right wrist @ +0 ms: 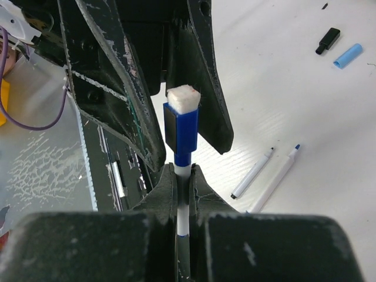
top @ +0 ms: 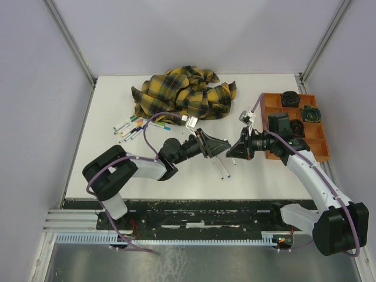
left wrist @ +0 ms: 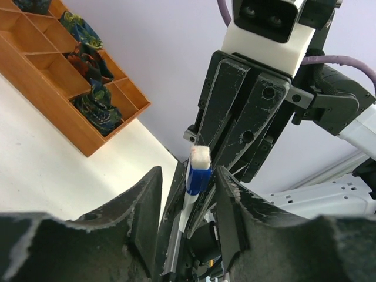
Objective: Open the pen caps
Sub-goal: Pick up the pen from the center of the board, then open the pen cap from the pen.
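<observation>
Along the bottom of the overhead view, the table (top: 176,182) is white and mostly bare between its near edge and the two grippers, which leaves open room on both sides of the arms. Two uncapped pens (top: 222,167) lie just in front of the point where the grippers meet, at mid-frame.

The right gripper (right wrist: 183,182) has its fingers pressed together on the white barrel of a pen (right wrist: 183,167) and holds it upright in its own camera's view. The blue pen cap (right wrist: 181,132) sits on that pen just above the fingertips.

The left gripper (left wrist: 188,173) comes in from the opposite side. Its fingers stand apart with one on each side of the cap, and a gap shows on at least one side.

A black cap (right wrist: 326,41) and a light blue cap (right wrist: 348,54) lie loose on the table beyond.

Farther back, a cluster of pens (top: 134,125) lies at left below the plaid cloth (top: 185,94). The orange tray (top: 264,106) hugs the right edge.
</observation>
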Motion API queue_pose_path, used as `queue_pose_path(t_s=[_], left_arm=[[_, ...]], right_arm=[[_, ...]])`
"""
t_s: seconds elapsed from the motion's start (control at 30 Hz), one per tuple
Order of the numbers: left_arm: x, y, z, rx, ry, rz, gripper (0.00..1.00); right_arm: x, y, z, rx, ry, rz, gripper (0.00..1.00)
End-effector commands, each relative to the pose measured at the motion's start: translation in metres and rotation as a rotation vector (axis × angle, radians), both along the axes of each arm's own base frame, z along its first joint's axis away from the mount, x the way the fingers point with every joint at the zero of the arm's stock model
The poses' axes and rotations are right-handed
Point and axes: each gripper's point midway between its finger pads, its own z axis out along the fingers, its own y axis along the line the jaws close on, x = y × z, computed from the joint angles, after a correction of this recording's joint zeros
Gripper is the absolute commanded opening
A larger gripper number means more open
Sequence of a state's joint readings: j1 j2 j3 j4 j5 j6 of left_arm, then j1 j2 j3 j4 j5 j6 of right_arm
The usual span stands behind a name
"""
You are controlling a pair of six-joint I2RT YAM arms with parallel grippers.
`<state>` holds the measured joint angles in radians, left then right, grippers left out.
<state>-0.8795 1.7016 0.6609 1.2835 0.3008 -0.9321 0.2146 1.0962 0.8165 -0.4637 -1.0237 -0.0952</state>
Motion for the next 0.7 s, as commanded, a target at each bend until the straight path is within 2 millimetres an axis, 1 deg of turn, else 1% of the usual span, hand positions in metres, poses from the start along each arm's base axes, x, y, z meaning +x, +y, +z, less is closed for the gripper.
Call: queue_pose_path(t_s=[0.0, 0.07, 0.13, 0.2, 0.3, 0.37, 0.43, 0.47, 0.5, 0.53, 0.57, 0.67], left_arm=[[-0.003, -0.007, 0.026, -0.066, -0.020, -0.037, 0.46], [-0.001, -0.008, 0.027, -0.065, -0.018, -0.031, 0.45], [0.001, -0.009, 0.028, -0.063, -0.017, -0.025, 0.40], [0.002, -0.012, 0.029, -0.059, -0.017, -0.032, 0.30], [0.001, -0.015, 0.029, -0.051, -0.014, -0.053, 0.05], [0.005, -0.012, 0.032, -0.056, -0.016, -0.037, 0.03], [0.017, -0.005, 0.041, -0.076, -0.028, -0.002, 0.03], [0.026, 0.000, 0.048, -0.089, -0.036, 0.022, 0.03], [0.038, 0.005, 0.059, -0.105, -0.048, 0.053, 0.03], [0.049, 0.011, 0.064, -0.111, -0.050, 0.085, 0.03], [0.064, 0.016, 0.074, -0.122, -0.060, 0.126, 0.03], [0.097, 0.030, 0.097, -0.153, -0.094, 0.233, 0.03]], right_arm=[[0.005, 0.003, 0.017, 0.027, -0.055, 0.024, 0.00], [0.004, 0.003, 0.018, 0.026, -0.057, 0.026, 0.00], [0.004, 0.002, 0.017, 0.024, -0.058, 0.025, 0.00], [0.004, 0.002, 0.016, 0.022, -0.056, 0.024, 0.00], [0.004, 0.002, 0.017, 0.022, -0.055, 0.024, 0.00], [0.004, 0.002, 0.016, 0.020, -0.049, 0.023, 0.00], [0.005, 0.002, 0.014, 0.018, -0.040, 0.019, 0.00], [0.006, 0.001, 0.013, 0.016, -0.034, 0.015, 0.00], [0.007, 0.002, 0.011, 0.016, -0.023, 0.013, 0.00], [0.007, 0.002, 0.008, 0.016, -0.010, 0.009, 0.00], [0.008, 0.002, 0.006, 0.016, 0.001, 0.006, 0.00], [0.011, 0.002, -0.004, 0.000, 0.046, -0.007, 0.00]])
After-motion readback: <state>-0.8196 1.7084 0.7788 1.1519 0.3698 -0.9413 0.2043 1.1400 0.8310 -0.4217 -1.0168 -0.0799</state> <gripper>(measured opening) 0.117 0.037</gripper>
